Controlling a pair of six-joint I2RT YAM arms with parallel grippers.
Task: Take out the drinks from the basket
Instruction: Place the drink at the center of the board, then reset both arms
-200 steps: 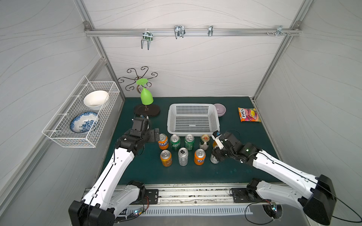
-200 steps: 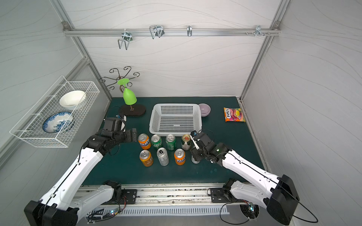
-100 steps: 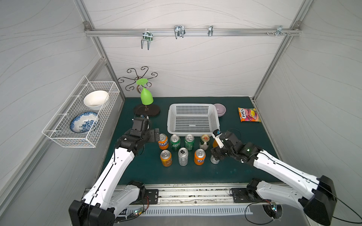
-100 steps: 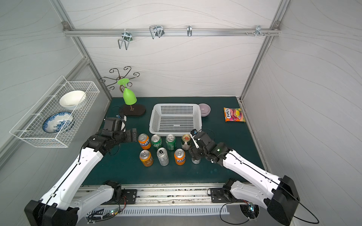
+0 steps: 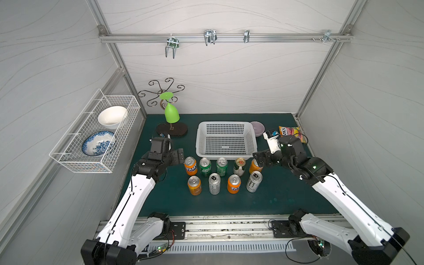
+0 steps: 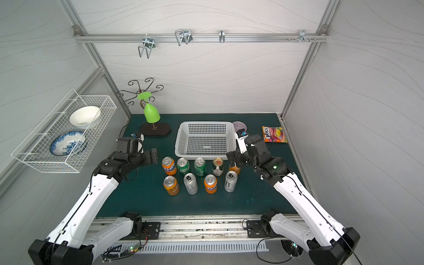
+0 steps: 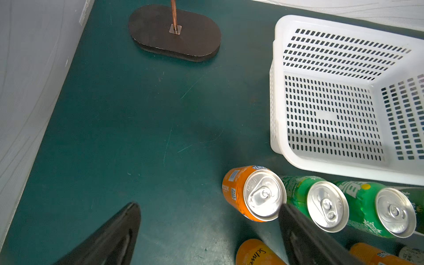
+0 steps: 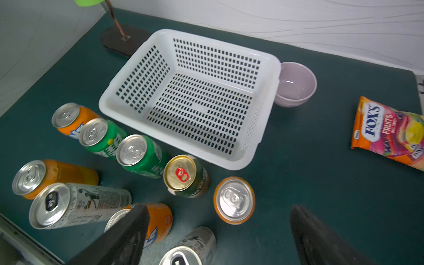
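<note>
The white basket [image 5: 224, 156] [image 6: 205, 156] stands with nothing in it at the middle back of the green mat. The drinks stand upright in two rows in front of it. The back row holds an orange can [image 5: 190, 165], two green cans [image 5: 205, 166], a gold-topped can [image 5: 239, 166] and another orange can [image 8: 234, 199]. The front row alternates orange cans [image 5: 194, 185] and tall silver cans [image 5: 254, 181]. My left gripper [image 5: 180, 157] [image 7: 208, 206] is open beside the back row's left end. Above the rightmost orange can, my right gripper [image 5: 258, 159] [image 8: 219, 210] is open, holding nothing.
A purple bowl [image 5: 257, 128] touches the basket's right back corner. A candy bag [image 5: 290, 133] lies at the back right. A dark stand base [image 5: 172, 129] with a hanging green glass [image 5: 171, 112] sits back left. A wire rack [image 5: 96, 135] with bowls hangs on the left wall.
My right gripper has opened, leaving the tall silver can standing at the front row's right end, and has drawn back and up toward the basket. The left arm has not moved.
</note>
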